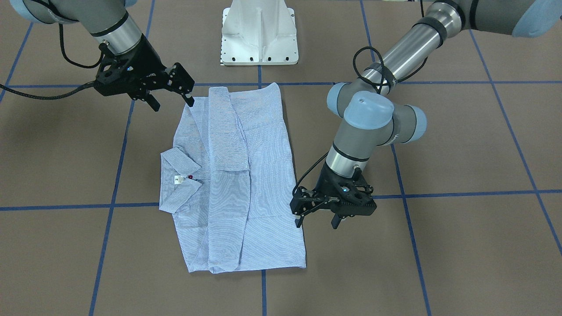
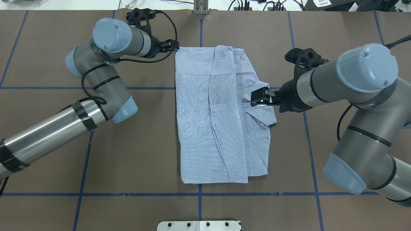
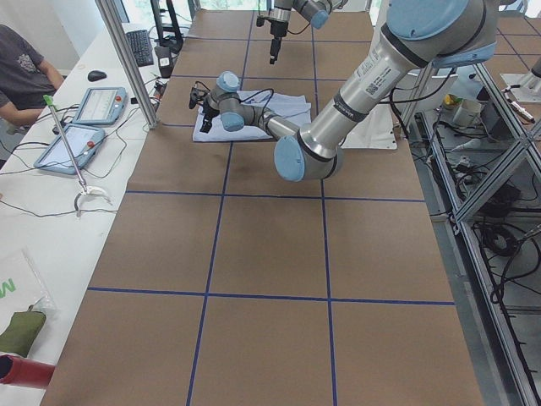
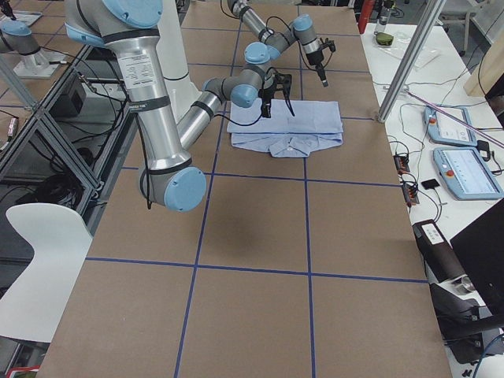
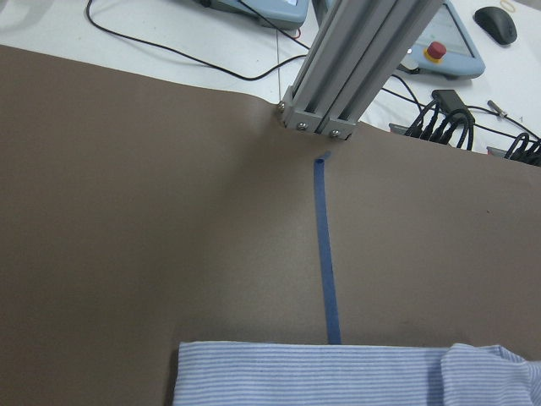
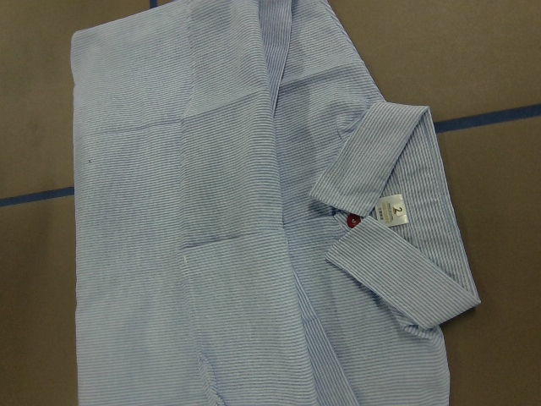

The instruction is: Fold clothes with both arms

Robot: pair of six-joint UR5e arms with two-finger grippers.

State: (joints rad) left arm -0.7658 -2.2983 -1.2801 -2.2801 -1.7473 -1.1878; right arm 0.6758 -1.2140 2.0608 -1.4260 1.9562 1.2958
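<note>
Shirt (image 1: pixel 246 184), finely striped, folded to a rectangle at tabletop (image 1: pixel 439 245) centre, collar (image 1: pixel 180 160) toward the right-arm edge. Light, limp, prone to sliding and unfolding; probably best pinched at corners, through all layers. Right gripper (image 1: pixel 172 102), collar side: jaws apart, empty, over collar. Left gripper (image 1: pixel 317 219), far side: jaws apart, empty, just beside far corner; contact unclear.

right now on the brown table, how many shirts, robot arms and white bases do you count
striped shirt: 1
robot arms: 2, the left arm and the right arm
white pedestal base: 1
total: 4
</note>
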